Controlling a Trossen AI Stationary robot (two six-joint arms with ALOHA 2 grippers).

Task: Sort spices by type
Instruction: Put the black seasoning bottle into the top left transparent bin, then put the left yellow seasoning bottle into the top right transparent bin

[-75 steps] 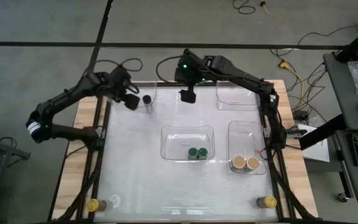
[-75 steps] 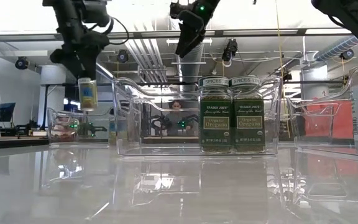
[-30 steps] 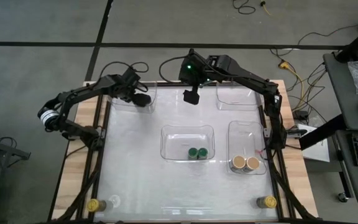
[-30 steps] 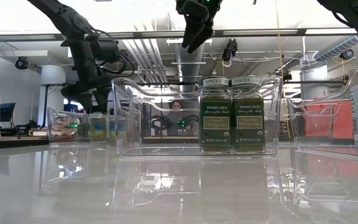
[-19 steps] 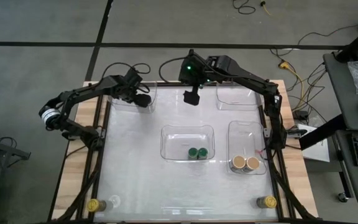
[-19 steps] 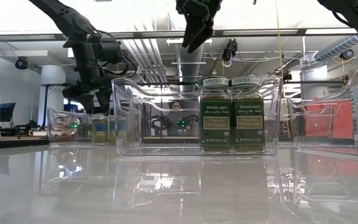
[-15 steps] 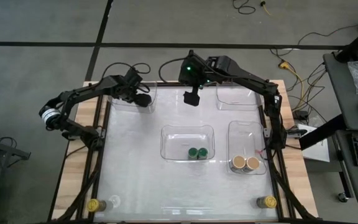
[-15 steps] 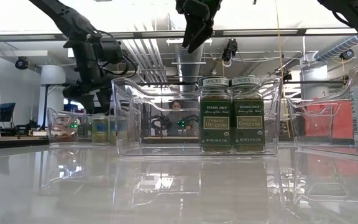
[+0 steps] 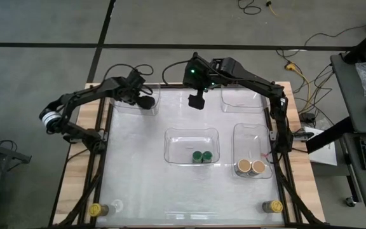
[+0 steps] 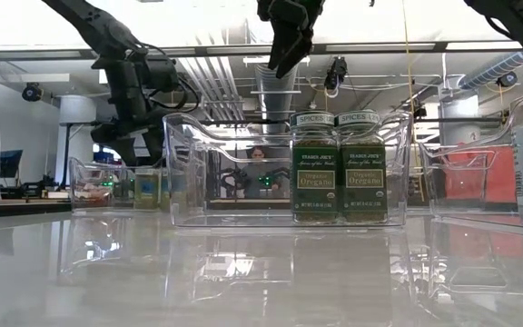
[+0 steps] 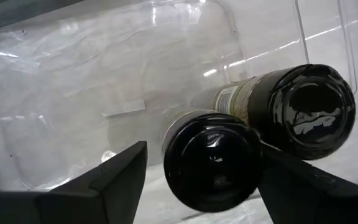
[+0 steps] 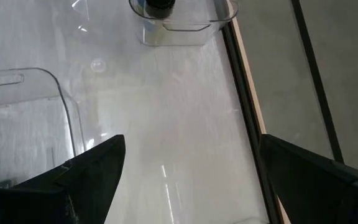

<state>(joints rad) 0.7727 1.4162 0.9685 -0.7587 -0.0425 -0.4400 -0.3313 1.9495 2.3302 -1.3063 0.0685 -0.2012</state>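
Note:
Two black-lidded spice jars stand side by side in the far-left clear tray (image 9: 135, 102): the nearer jar (image 11: 211, 167) and the second jar (image 11: 303, 112). My left gripper (image 11: 202, 147) is open above them, one finger on each side of the nearer jar's lid. My right gripper (image 9: 197, 100) hangs open and empty high over the table's far middle (image 12: 191, 140). Two green jars (image 9: 201, 156) stand in the centre tray and two tan jars (image 9: 251, 167) in the right tray. A yellow jar stands at each near corner (image 9: 95, 208) (image 9: 272, 206).
A far-right clear tray (image 9: 241, 98) holds nothing. The centre tray (image 10: 189, 173) with the oregano jars (image 10: 339, 168) stands in the middle of the table. Bare glossy table top lies between the trays and the near edge. Cables trail on the floor beyond the far edge.
The left gripper has carried a black-lidded jar down and slightly right into the far-left tray. That jar was lifted clear then and now stands on the tray floor beside the other black jar. Over the last second only the left gripper has moved, slowly, and it is still opening.

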